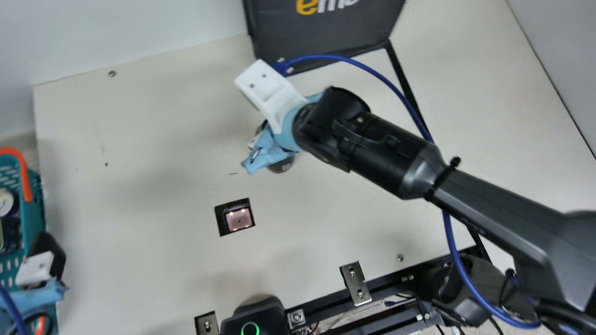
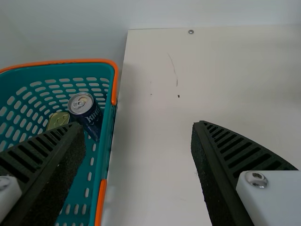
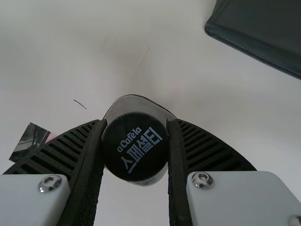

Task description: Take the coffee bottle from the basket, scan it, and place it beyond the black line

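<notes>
cream tabletop (image 1: 139,260), metal brackets (image 1: 355,284) at near edge. left gripper (image 1: 37,267) spread wide by teal basket (image 1: 36,211). lit scanner (image 1: 238,219) sunk in surface. beyond, right gripper (image 1: 269,150) clamped on coffee bottle (image 3: 137,103): roughly upright, cap (image 3: 135,155) up, long axis running down tableward; base contact, can't tell. it sits between scanner and black line (image 1: 404,83). dark bag (image 1: 321,37), then pale wall (image 1: 130,28).

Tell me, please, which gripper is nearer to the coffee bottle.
Right. The right gripper holds the coffee bottle by its cap; the left gripper is across the table, beside the basket.
</notes>
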Robot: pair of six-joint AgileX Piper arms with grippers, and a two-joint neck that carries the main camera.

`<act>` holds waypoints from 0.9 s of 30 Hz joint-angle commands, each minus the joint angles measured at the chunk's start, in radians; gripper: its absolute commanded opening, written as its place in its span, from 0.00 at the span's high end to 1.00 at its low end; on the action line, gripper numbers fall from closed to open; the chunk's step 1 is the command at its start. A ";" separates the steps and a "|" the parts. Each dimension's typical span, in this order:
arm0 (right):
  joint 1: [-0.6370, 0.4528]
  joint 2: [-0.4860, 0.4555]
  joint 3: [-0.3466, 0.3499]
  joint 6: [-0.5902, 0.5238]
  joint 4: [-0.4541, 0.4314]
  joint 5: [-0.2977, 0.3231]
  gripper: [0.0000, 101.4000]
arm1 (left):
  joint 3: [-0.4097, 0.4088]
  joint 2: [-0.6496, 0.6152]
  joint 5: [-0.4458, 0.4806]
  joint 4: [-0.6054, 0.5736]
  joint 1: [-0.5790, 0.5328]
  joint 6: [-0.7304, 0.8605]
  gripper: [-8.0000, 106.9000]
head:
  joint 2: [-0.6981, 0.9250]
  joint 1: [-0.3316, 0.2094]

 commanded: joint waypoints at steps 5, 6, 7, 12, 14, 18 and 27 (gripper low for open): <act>-0.009 0.000 -0.012 -0.007 0.003 0.005 1.00 | 0.000 0.000 0.000 0.000 0.000 0.000 0.15 | -0.002 -0.026; -0.011 -0.001 -0.015 -0.008 0.003 0.006 1.00 | 0.000 0.000 0.000 0.000 0.000 0.000 0.15 | -0.002 -0.026; -0.014 -0.001 -0.017 -0.010 0.004 0.008 1.00 | 0.000 0.000 0.000 0.000 0.000 0.000 0.15 | -0.002 -0.026; -0.030 -0.005 -0.027 -0.018 0.004 0.015 1.00 | 0.000 0.000 0.000 0.000 0.000 0.000 0.15 | -0.002 -0.026; -0.037 -0.008 -0.029 -0.020 0.004 0.018 1.00 | 0.000 0.000 0.000 0.000 0.000 0.000 0.15 | -0.002 -0.026; -0.059 -0.017 -0.028 -0.023 0.002 0.023 1.00 | 0.000 0.000 0.000 0.000 0.000 0.000 0.15 | -0.002 -0.026; -0.138 -0.047 -0.005 -0.038 0.002 0.033 1.00 | 0.000 0.000 0.000 0.000 0.000 0.000 0.15 | -0.002 -0.026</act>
